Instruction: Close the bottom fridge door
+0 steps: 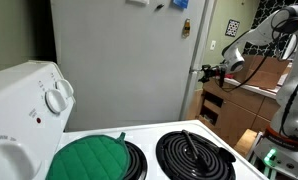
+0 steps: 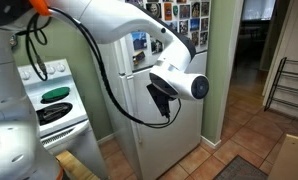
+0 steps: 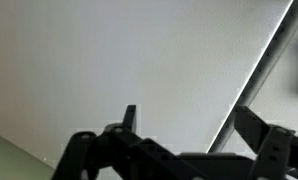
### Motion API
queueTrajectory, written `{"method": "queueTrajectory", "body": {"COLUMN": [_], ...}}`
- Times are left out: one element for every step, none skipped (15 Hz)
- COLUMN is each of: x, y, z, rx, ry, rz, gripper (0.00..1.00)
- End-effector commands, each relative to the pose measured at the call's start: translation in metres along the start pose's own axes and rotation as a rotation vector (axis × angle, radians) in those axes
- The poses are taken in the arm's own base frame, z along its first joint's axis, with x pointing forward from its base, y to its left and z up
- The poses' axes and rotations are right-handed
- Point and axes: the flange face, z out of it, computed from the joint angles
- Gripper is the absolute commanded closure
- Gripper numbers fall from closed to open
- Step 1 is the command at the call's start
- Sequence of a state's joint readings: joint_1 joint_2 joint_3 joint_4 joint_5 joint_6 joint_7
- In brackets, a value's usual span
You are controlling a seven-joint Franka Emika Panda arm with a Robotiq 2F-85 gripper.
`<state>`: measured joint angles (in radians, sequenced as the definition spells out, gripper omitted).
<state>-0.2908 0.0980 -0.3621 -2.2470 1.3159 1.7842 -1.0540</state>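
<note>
The white fridge [image 1: 119, 60] stands beside the stove in both exterior views, and its bottom door [image 2: 184, 125] looks flush with the body. My gripper [image 1: 201, 71] is at the door's front edge in one exterior view, and in another it [image 2: 161, 100] is up against the door face. In the wrist view my gripper [image 3: 189, 125] is open and empty, its two black fingers spread in front of the plain white door surface [image 3: 119, 60]. A dark seam [image 3: 254, 75] runs diagonally at the right.
A white stove [image 1: 159, 150] with coil burners and a green potholder [image 1: 89, 158] sits in the foreground. A wooden cabinet [image 1: 224, 100] stands beyond the fridge. A green wall [image 2: 221, 70] flanks the fridge, with tile floor [image 2: 259, 150] and a rack [image 2: 289, 85] further off.
</note>
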Motion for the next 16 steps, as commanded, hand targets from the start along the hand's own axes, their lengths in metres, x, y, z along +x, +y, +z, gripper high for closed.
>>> {"method": "queueTrajectory", "body": {"x": [-0.028, -0.034, -0.039, -0.044, -0.049, -0.053, -0.058, -0.064, -0.068, -0.073, -0.075, -0.079, -0.081, -0.085, -0.088, -0.092], "y": [-0.039, -0.05, -0.06, -0.069, -0.078, -0.082, -0.09, -0.099, -0.106, -0.113, -0.119, -0.125, -0.13, -0.135, -0.141, -0.15], "z": [-0.035, -0.042, -0.049, -0.055, -0.06, -0.064, -0.067, -0.068, -0.07, -0.073, -0.077, -0.082, -0.087, -0.091, -0.095, -0.098], "rx": [-0.179, -0.233, -0.285, -0.335, -0.374, -0.395, -0.397, -0.377, -0.369, -0.366, -0.366, -0.368, -0.39, -0.395, -0.401, -0.394], "ry": [-0.032, -0.052, -0.072, -0.088, -0.091, -0.102, -0.11, -0.124, -0.135, -0.138, -0.129, -0.131, -0.129, -0.141, -0.152, -0.159], "rz": [-0.107, -0.142, -0.18, -0.214, -0.233, -0.239, -0.258, -0.282, -0.311, -0.347, -0.373, -0.404, -0.435, -0.465, -0.505, -0.543], "gripper": [0.0, 0.0, 0.0, 0.0, 0.0, 0.0, 0.0, 0.0, 0.0, 0.0, 0.0, 0.0, 0.0, 0.0, 0.0, 0.0]}}
